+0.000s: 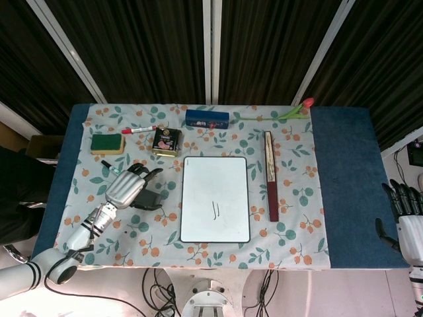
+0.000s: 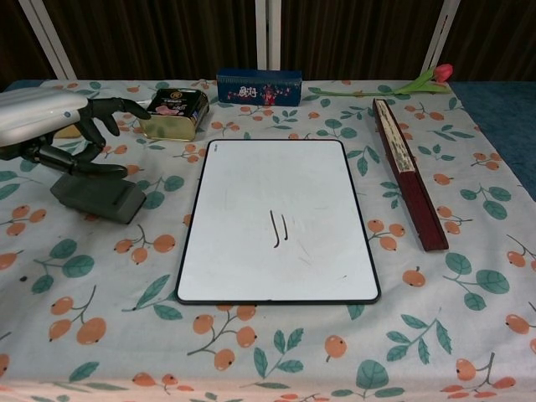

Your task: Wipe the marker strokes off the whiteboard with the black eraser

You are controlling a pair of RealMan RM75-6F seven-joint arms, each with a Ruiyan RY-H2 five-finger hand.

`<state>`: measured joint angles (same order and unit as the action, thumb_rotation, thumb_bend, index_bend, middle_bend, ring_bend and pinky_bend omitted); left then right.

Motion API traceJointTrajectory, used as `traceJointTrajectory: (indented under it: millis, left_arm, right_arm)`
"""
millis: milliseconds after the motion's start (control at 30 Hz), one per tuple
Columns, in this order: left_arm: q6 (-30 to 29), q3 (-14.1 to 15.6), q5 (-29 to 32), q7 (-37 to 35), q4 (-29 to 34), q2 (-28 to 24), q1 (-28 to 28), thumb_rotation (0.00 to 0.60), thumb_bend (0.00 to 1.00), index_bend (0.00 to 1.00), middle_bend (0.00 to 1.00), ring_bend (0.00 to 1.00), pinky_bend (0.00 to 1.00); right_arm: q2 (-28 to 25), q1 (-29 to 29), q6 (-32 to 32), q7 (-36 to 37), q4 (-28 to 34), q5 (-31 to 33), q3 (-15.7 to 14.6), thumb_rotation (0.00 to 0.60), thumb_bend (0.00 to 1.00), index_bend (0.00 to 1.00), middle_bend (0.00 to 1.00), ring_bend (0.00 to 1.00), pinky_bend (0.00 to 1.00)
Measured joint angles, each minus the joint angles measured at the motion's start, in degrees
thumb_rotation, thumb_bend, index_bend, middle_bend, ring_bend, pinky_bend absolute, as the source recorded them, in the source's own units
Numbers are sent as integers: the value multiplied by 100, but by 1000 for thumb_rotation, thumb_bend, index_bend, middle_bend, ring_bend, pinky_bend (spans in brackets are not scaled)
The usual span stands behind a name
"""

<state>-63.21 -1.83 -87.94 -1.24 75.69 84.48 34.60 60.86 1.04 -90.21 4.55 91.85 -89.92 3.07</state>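
The whiteboard [image 1: 215,181] [image 2: 276,193] lies flat mid-table with two short black marker strokes [image 1: 215,211] [image 2: 279,228] near its middle. The black eraser [image 1: 149,199] [image 2: 97,199] lies flat on the floral cloth to the left of the board. My left hand [image 1: 125,187] [image 2: 46,124] hovers just above and behind the eraser with fingers spread and curved, holding nothing that I can see. Its lower fingertips [image 2: 88,166] hang close over the eraser's top. Far off at the table's right edge, my right hand [image 1: 404,212] stays with its fingers apart and empty.
A green sponge [image 1: 107,142], a red marker [image 1: 139,129] and a small tin [image 1: 166,140] [image 2: 174,113] sit behind the left hand. A blue box [image 1: 207,119] [image 2: 259,85] and a tulip [image 1: 294,110] [image 2: 419,82] line the far edge. A folded fan [image 1: 270,175] [image 2: 409,172] lies right of the board.
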Motion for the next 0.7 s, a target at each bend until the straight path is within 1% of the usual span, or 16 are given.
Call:
traceJointTrajectory:
  millis: [67,100,133,167,200,233,300,333,400,433,467,500,533,600,633,700]
  left_arm:
    - [-19,3,-23,-23,-18,10,-1,148,76,145,687,278,182]
    - [-30,5,-36,-25,-32,16,-1,149,75,145,610,265,182]
    - [-37,8,-46,-27,-45,24,-1,149,76,145,562,254,182]
    - [-39,12,-51,-36,-54,27,-1,149,75,145,492,235,182]
    - [-39,22,-57,-54,-61,30,-2,154,75,144,390,209,183]
    - [-39,31,-62,-70,-66,33,-5,158,75,144,308,187,185]
    - [-70,39,-79,-100,-88,51,-17,181,75,136,58,113,194]
    - [-100,44,-93,-116,-112,62,-25,207,75,131,13,95,197]
    - [-126,72,-120,-167,-180,71,-37,273,77,117,5,81,197]
    - [-102,87,-120,-175,-192,63,-37,314,85,114,29,77,196]
    - [-60,101,-115,-168,-198,51,-34,363,110,111,69,76,196]
    - [13,122,-105,-158,-201,28,-27,440,147,111,117,76,197]
    - [77,139,-95,-152,-201,6,-19,510,176,112,138,77,203]
    - [249,180,-60,-133,-194,-52,6,583,197,123,149,79,220]
    - [333,195,-36,-118,-184,-79,20,599,203,134,160,85,233]
    - [514,225,35,-69,-156,-138,52,600,230,168,193,109,256]
  right_arm:
    - [0,-1,2,-4,-1,2,-1,600,377,0,0,0,0]
    - [0,-1,5,-5,-2,8,-2,600,377,0,0,0,0]
    - [-1,-2,6,-2,-3,11,-2,600,377,0,0,0,0]
    - [-2,-4,6,0,-4,13,-2,600,377,0,0,0,0]
    - [-5,-5,7,3,-7,18,-2,600,377,0,0,0,0]
    - [-7,-6,7,7,-8,20,-2,600,377,0,0,0,0]
    - [-7,-7,6,17,-12,21,-1,600,377,0,0,0,0]
    - [-6,-7,4,20,-17,22,0,600,377,0,0,0,0]
    - [-4,-6,12,23,-25,22,-3,600,377,0,0,0,0]
    - [-3,-5,21,25,-31,23,-6,600,377,0,0,0,0]
    - [-1,-3,28,26,-37,25,-8,600,377,0,0,0,0]
    - [2,-2,36,27,-43,27,-11,600,377,0,0,0,0]
    - [4,-1,42,28,-47,29,-13,600,377,0,0,0,0]
    - [9,2,55,32,-54,33,-17,600,377,0,0,0,0]
    - [10,3,58,31,-56,34,-18,600,377,0,0,0,0]
    - [13,5,64,28,-57,39,-18,600,377,0,0,0,0]
